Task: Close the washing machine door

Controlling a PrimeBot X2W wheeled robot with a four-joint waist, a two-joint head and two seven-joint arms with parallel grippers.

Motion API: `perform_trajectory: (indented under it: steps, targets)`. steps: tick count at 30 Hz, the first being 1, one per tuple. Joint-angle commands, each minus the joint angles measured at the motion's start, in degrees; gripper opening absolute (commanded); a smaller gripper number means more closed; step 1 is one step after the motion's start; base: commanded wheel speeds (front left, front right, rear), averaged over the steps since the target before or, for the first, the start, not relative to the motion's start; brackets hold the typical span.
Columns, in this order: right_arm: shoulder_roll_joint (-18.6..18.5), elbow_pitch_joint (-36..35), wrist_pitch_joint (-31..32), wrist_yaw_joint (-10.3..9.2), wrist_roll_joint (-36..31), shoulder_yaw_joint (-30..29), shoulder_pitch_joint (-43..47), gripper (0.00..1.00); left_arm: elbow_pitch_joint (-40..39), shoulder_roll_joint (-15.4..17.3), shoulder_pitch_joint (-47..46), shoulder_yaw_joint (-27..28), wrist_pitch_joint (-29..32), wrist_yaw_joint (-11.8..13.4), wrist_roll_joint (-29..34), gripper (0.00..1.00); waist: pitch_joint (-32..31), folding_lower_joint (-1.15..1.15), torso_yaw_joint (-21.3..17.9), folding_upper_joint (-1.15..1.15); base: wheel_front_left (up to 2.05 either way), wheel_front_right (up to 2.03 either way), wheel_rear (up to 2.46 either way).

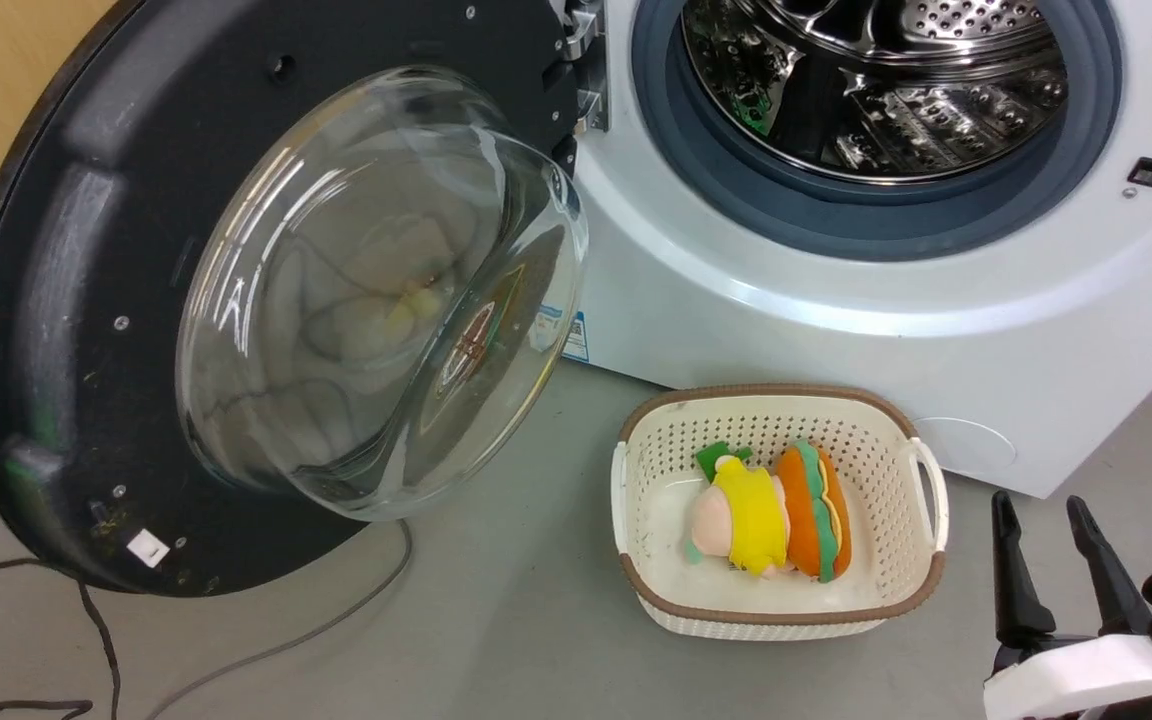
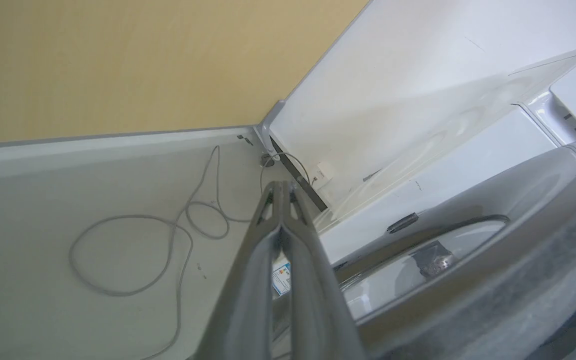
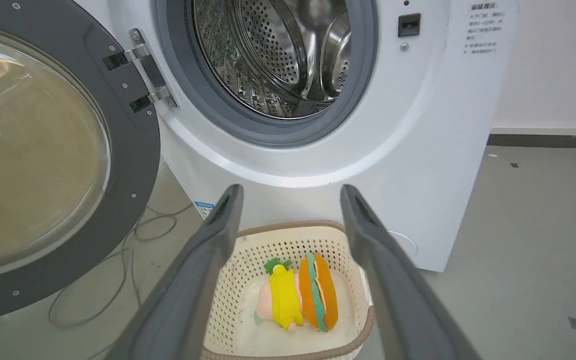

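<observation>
On the washing machine (image 1: 836, 300), blue label (image 1: 577, 338) is unreadable; left claw (image 2: 280, 187) pinched, right claw (image 3: 290, 192) wide.

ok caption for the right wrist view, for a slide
Open right gripper facing a toy basket and the washing machine, its door wide open.

The head view looks down from above and in front of the washing machine (image 1: 836, 330), near enough that the top edge cuts its porthole; the washing machine door (image 1: 66, 300), swung out left of the machine, looms closest. The right wrist view faces the machine's front from lower down, along its own fingers (image 3: 193, 280); with the head view it shares the drum (image 3: 278, 55), the door's inner face and the basket (image 3: 248, 270) before the machine. The left wrist view sits just outside the door's rim, facing the machine's side panel and the yellow wall (image 2: 118, 60) beyond; all three catch the blue label (image 2: 281, 277) at the machine's lower corner.
</observation>
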Motion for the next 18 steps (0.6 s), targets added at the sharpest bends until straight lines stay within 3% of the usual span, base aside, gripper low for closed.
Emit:
perform_trajectory:
  steps: [1,7,18]
  targets:
    - [0.1,0.4,-0.5,0.03,0.6,-0.4,-1.0,1.00,0.5,0.5,0.7,0.7,1.2,-0.5,-1.7,0.00,0.1,-0.01,0.3,0.00,0.00,0.00,0.00]
    - [0.1,1.0,-1.3,0.03,1.4,-1.0,-1.1,1.00,-0.1,0.1,2.8,-1.2,7.0,-1.4,-6.5,0.00,0.4,-0.01,1.5,0.00,0.00,0.00,0.00]
    - [0.2,2.0,-2.6,0.04,3.1,-1.6,-1.1,1.00,-8.0,-1.3,7.6,-6.2,14.4,-2.1,-18.5,0.00,0.7,-0.01,3.9,0.00,0.00,0.00,0.00]
